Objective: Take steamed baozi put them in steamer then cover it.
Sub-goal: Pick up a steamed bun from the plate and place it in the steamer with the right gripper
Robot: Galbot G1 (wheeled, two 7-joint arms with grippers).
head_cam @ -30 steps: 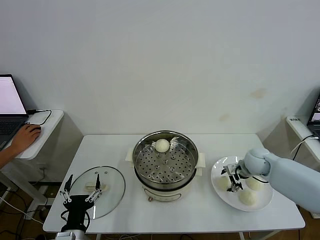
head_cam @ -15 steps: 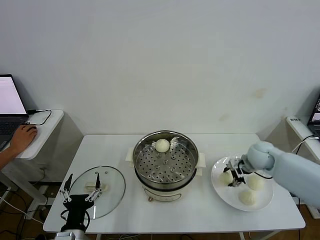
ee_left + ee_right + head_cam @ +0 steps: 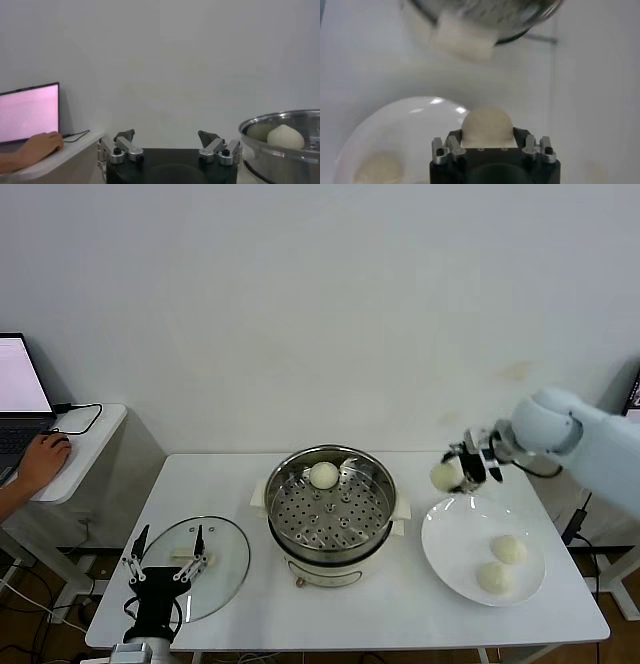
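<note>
My right gripper [image 3: 453,472] is shut on one cream-white baozi [image 3: 442,477], held in the air between the plate and the steamer [image 3: 330,514]. In the right wrist view that bun [image 3: 487,124] fills the gap between the jaws, above the plate's edge. Another baozi [image 3: 323,475] lies on the perforated tray at the back of the steamer. Two more baozi [image 3: 508,549] [image 3: 495,577] rest on the white plate [image 3: 455,534]. The glass cover [image 3: 225,554] lies flat at the front left. My left gripper [image 3: 166,567] is held open and level, high above it, holding nothing.
A side table at the far left carries a laptop [image 3: 27,112], with a person's hand [image 3: 45,459] beside it. The steamer's white side handle [image 3: 462,40] shows in the right wrist view. The wall stands close behind the table.
My right gripper closed on a baozi on the plate, lifted it and carried it up and back. Two buns now remain on the plate. The left arm stayed put.
</note>
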